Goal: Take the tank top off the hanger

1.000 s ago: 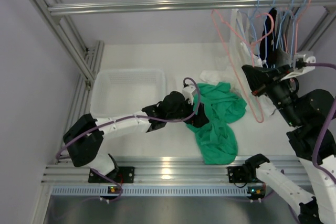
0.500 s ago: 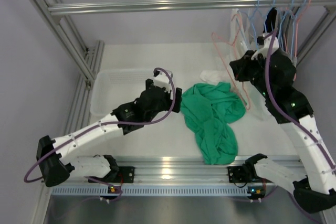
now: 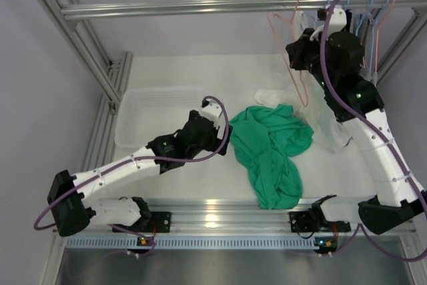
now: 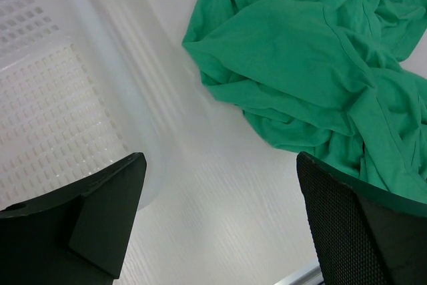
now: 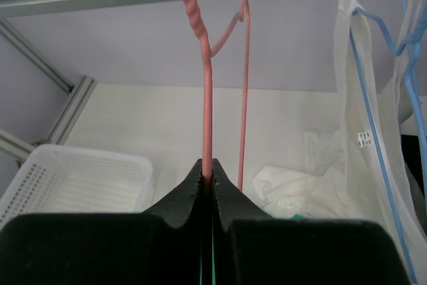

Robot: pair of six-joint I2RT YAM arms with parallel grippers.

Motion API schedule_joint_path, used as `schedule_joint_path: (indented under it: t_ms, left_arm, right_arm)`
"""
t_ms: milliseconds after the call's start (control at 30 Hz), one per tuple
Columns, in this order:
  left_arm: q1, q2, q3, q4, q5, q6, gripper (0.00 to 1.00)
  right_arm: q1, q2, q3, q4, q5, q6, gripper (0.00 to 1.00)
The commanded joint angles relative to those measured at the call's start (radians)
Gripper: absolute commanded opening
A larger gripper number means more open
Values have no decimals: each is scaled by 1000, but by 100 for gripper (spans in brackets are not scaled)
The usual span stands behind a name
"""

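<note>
Blurred basket, perhaps; tank top cropped.

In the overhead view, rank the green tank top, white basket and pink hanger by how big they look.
Largest: the green tank top and the white basket, too alike to rank.
Smallest: the pink hanger, though held nearer the camera.

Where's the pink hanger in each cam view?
Top external: pink hanger upper right, at the rail.
Left wrist: not in view.
Right wrist: centre, upright, pinched between the right fingers.
Shared landmark: white basket, on the left in all three views.
</note>
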Motion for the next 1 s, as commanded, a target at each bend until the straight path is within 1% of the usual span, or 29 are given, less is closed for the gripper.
schedule_joint_path:
  t_ms: [0, 167, 233, 367, 433, 567, 700, 733, 767, 800, 833, 867, 967]
  left_arm:
    - [-3, 16, 8, 15, 69, 18, 99]
    - [-3, 25, -9, 14, 72, 18, 99]
    - [-5, 25, -12, 15, 71, 14, 99]
    - [-3, 17, -29, 15, 66, 10, 99]
    - [-3, 19, -30, 15, 74, 6, 99]
    - [-5, 37, -17, 15, 89, 4, 99]
    - [-3, 48, -4, 18, 98, -8, 99]
    - [-5, 59, 0, 19, 104, -13, 99]
    - [-3, 66, 5, 20, 111, -14, 99]
    - [-3, 75, 12, 19, 115, -19, 99]
    - [-5, 100, 34, 22, 126, -20, 99]
    - [-6, 114, 45, 23, 147, -19, 99]
    - [-17, 177, 94, 37, 163, -10, 99]
  right_arm:
    - [15, 75, 85, 65, 27, -34, 0]
    - [15, 172, 159, 65, 56, -37, 0]
    - [17, 193, 159, 64, 67, -36, 0]
    - [34, 174, 80, 72, 152, -13, 0]
    - [37, 160, 50, 76, 171, 3, 0]
    - [41, 143, -18, 93, 147, 15, 0]
    - [57, 122, -54, 107, 127, 26, 0]
    - [57, 115, -57, 107, 121, 32, 2]
    - [57, 112, -66, 107, 124, 33, 17]
    - [57, 94, -72, 107, 125, 33, 66]
    - [58, 77, -81, 107, 137, 39, 84]
    - [57, 60, -104, 105, 139, 41, 98]
    - [57, -36, -160, 107, 142, 53, 99]
